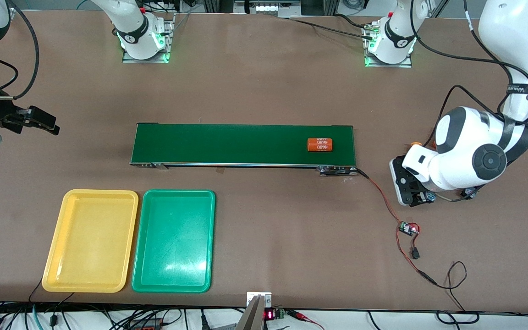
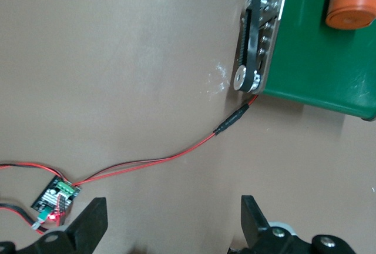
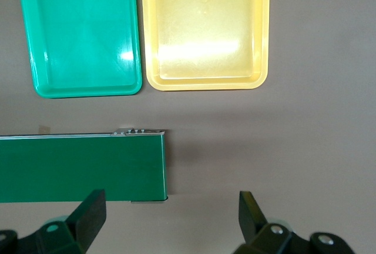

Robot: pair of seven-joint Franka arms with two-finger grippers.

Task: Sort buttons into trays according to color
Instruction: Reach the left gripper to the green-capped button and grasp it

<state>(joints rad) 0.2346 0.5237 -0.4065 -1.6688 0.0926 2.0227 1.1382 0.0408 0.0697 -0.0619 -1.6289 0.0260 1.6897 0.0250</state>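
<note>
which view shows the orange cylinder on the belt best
The front view: the whole orange cylinder lies on the conveyor belt, print visible. The left wrist view catches only one cropped end. The right wrist view misses it.

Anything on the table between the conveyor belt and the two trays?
No. Only bare tabletop separates the conveyor belt from the yellow tray and green tray; the front and right wrist views both show it.

A wide brown table [image 1: 264,82] with a matte top fills nearly the whole scene under even overhead light. Past its upper edge runs a strip of pale floor [image 1: 53,4]. Along its lower edge hang tangled dark cables [image 1: 108,316].
</note>
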